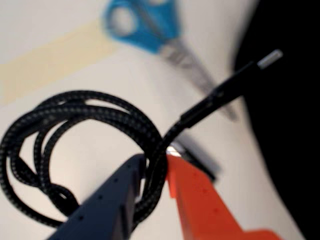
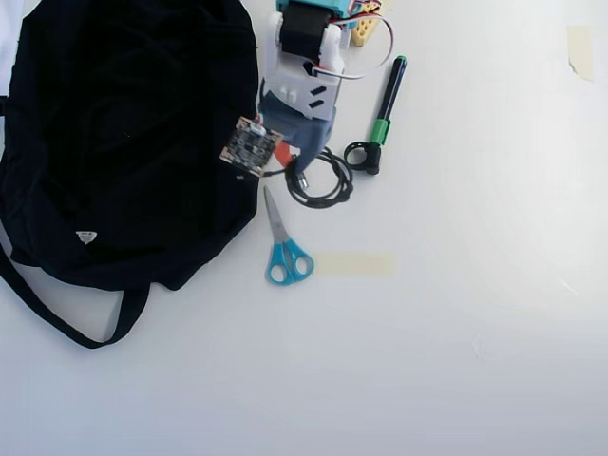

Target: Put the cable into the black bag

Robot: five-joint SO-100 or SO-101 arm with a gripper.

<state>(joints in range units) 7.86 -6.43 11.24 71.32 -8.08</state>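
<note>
Fingers (image 1: 152, 175) at the bottom pinch the cable (image 1: 75, 120) tight; lift it high, then swing over the black bag (image 2: 123, 133).

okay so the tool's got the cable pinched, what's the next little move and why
Probably lift slightly, then carry it left in the overhead view. The tool looks shut on the cable, the coil lies beside the black bag, and the scissors sit just below, so lifting should clear them.
</note>
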